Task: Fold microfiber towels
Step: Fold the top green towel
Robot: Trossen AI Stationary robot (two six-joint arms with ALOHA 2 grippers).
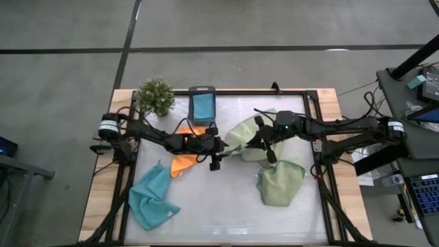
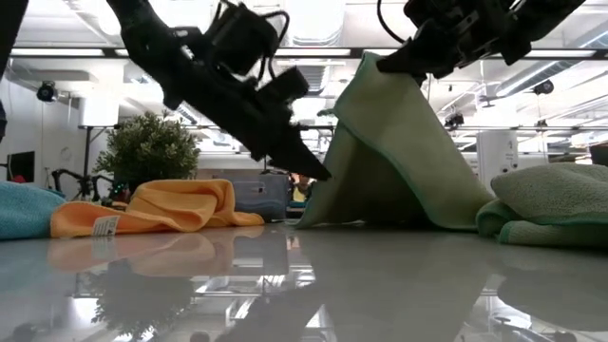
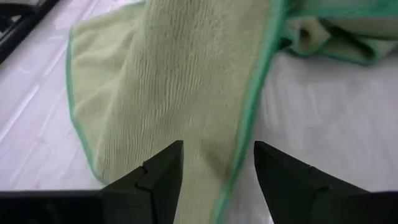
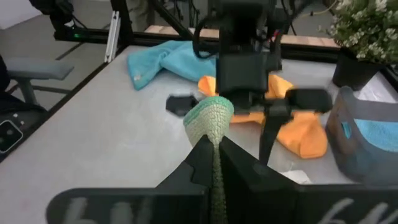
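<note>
My right gripper (image 2: pixel 410 59) is up over the table's middle, shut on a sage green towel (image 2: pixel 399 157). The towel hangs from it like a tent, with its lower edge (image 2: pixel 380 224) on the table. My left gripper (image 3: pixel 217 167) is open and slants down at the towel's lower left side (image 2: pixel 328 190), with the cloth just beyond its fingertips. A second sage green towel (image 1: pixel 280 182) lies crumpled at the right. An orange towel (image 1: pixel 182 163) and a light blue towel (image 1: pixel 152 195) lie at the left. Another blue towel sits in a dark grey box (image 1: pixel 202 104). My right gripper pinches a bunched fold of the green towel's upper part (image 4: pixel 211 118) between its two shut fingers, and a little of the cloth pokes out past the fingertips. The towel hangs below, spread and slack, with its lower edge on the table. My left gripper stands at the trimmed edge (image 3: pixel 245 134); I cannot tell whether it touches.
A small potted plant (image 1: pixel 155 96) stands at the far left corner beside the grey box. The black frame (image 1: pixel 317 123) runs round the white tabletop. Bare tabletop (image 1: pixel 219 206) lies toward the near edge.
</note>
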